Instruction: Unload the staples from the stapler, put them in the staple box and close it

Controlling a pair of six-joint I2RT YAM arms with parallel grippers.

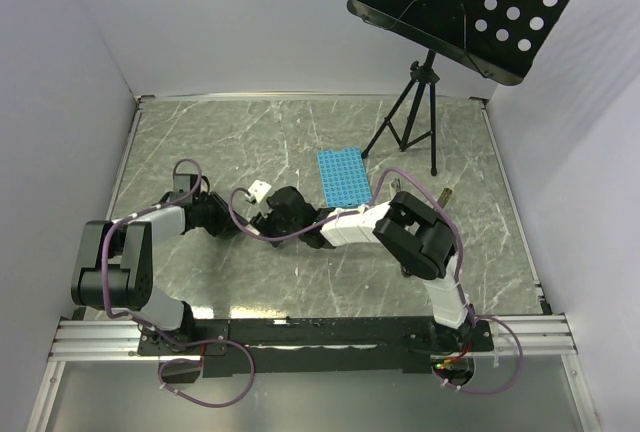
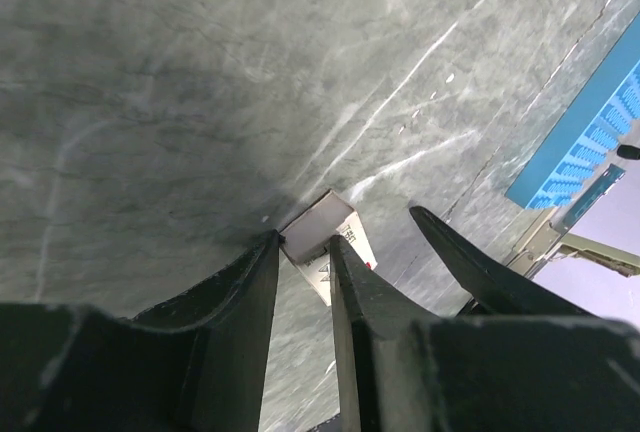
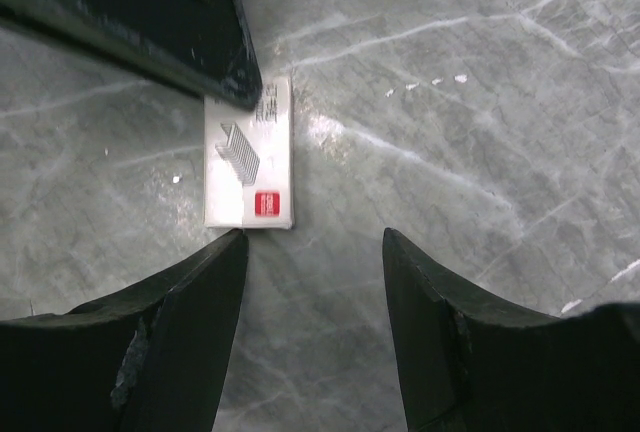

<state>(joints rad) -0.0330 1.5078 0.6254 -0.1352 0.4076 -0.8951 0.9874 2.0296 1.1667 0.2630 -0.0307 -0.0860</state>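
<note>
White, stiff, likely slick, the small box of staples wants gripping across its flanks; right gripper (image 3: pixel 315 252) gapes, left gripper (image 2: pixel 345 227) we cannot tell.

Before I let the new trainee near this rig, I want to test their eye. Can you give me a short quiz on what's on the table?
1. True or false: the right hand is shut on the small box.
2. The gridded rack is: A red; B blue; C yellow.
3. Fill in: the picture on the box's lid shows a strip of ____.

Key
1. False: the hand is open, and the box is just ahead of it.
2. B.
3. Staples.
</note>
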